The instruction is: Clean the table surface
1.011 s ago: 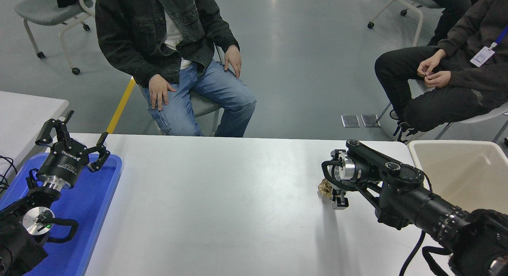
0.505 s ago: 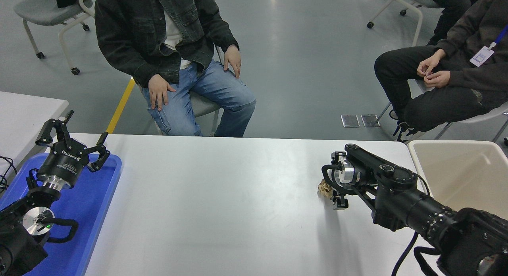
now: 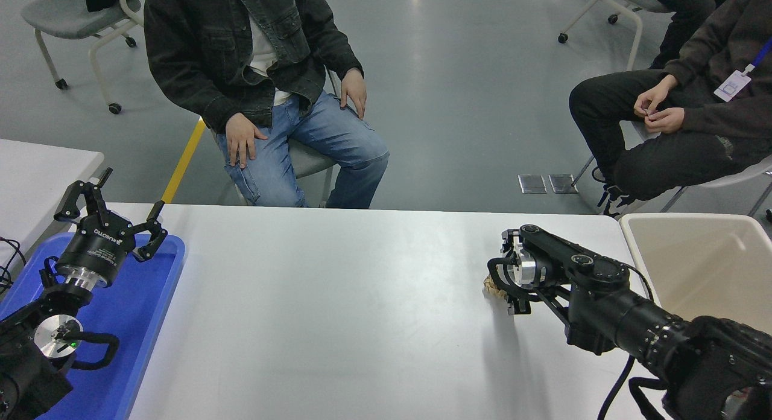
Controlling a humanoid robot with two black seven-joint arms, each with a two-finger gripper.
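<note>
Right jaws: turned down toward the table surface [image 3: 338, 311] and mostly hidden behind the wrist; whether they are spread or pinching cannot be told.
Right gripper [image 3: 505, 290]: low over the table's right part, right at a small crumpled tan scrap [image 3: 493, 289] that lies on the table on the gripper's left side.
Left jaws: spread wide, holding nothing.
Left gripper [image 3: 111, 218]: parked off the table's left end, over the blue tray [image 3: 145, 311].
Table surface: the wide white top spanning the middle of the view.
Beige bin [image 3: 693, 269]: just off the table's right end.
People: two seated beyond the table's far edge, hands in their laps.
</note>
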